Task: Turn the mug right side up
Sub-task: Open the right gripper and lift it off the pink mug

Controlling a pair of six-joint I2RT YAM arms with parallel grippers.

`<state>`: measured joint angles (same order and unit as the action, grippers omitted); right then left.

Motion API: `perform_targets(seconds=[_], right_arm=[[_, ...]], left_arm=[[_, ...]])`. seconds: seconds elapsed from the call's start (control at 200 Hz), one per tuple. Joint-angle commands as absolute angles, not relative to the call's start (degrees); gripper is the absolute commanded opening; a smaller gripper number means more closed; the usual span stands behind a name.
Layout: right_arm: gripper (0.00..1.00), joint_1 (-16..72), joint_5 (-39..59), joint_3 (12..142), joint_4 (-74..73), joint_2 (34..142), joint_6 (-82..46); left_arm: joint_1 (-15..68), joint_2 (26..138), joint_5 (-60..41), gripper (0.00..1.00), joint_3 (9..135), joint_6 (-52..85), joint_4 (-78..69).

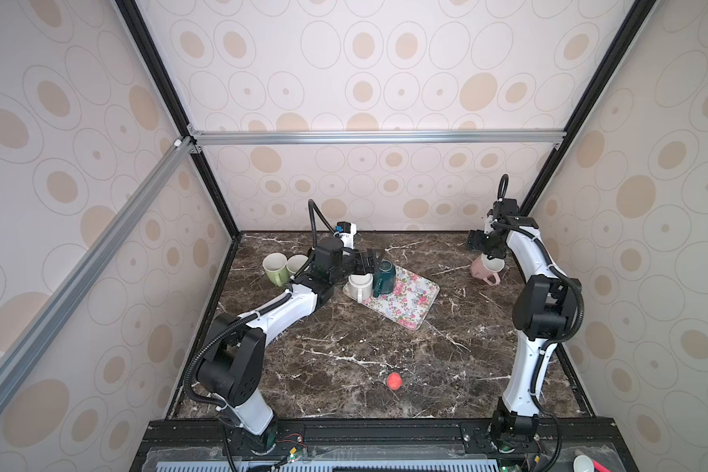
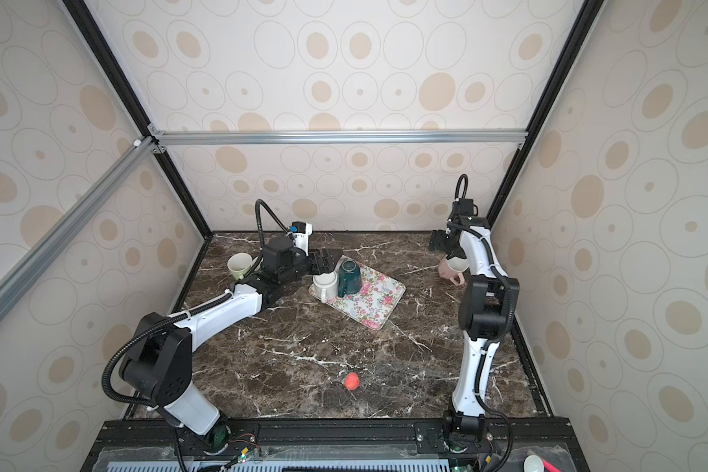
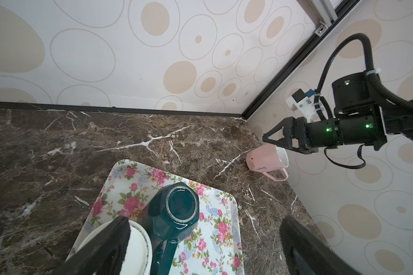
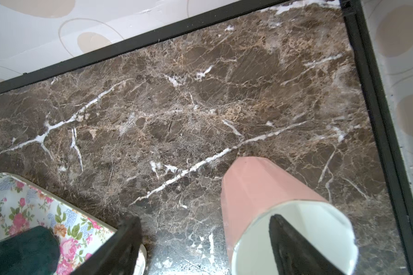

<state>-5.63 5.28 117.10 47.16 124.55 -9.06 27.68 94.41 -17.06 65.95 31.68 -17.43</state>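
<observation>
Pink mug (image 1: 485, 269) sits far right on the bench (image 1: 344, 347), near the back corner. It's tilted, base low, mouth turned up toward the right hand (image 3: 275, 142). Outside is matte pink w/ flat facets, inside glazed white, handle angular. Script lettering on its wall shows only in left wrist view.

Right hand is spread wide. Right wrist view shows one black finger (image 4: 293, 247) overlapping the mouth & the other well clear of the wall, so nothing is pinched. Can't tell if the finger at the mouth touches the glaze.

Dark green mug (image 3: 174, 214) stands upside down on the floral tray (image 3: 129, 185). Its glaze is glossy, sides faceted, round foot ring on top. White mug (image 1: 360, 286) is just beside it at the tray's edge. Left hand (image 3: 205, 221) is fully open above them, holding nothing.

Bench is dark brown marble-look w/ white veins. Tray is a rounded rectangle w/ pink roses.

Top views only: light green mug (image 1: 274, 267) & cream mug (image 1: 297, 263) at back left, and a small red-orange lump (image 1: 394, 381) near front middle.
</observation>
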Motion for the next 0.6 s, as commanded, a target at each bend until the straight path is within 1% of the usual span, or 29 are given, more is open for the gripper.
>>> perform_targets(seconds=[0.0,0.39,0.505,0.595], right_arm=[[0.86,-4.9,6.4,119.1,49.2,126.8,-7.7],[0.86,-4.5,8.3,118.7,48.9,126.2,-6.9],[0.86,-4.2,7.6,118.1,48.9,124.2,-7.2],[0.86,-3.8,7.9,114.6,46.4,120.5,-7.6]], left_arm=[[27.3,94.6,-17.3,0.98,68.6,31.6,-17.1],[27.3,94.9,-17.4,0.98,68.5,31.6,-17.6],[27.3,95.6,-17.4,0.98,68.9,31.5,-17.2],[27.3,96.1,-17.4,0.98,69.4,31.3,-16.8]])
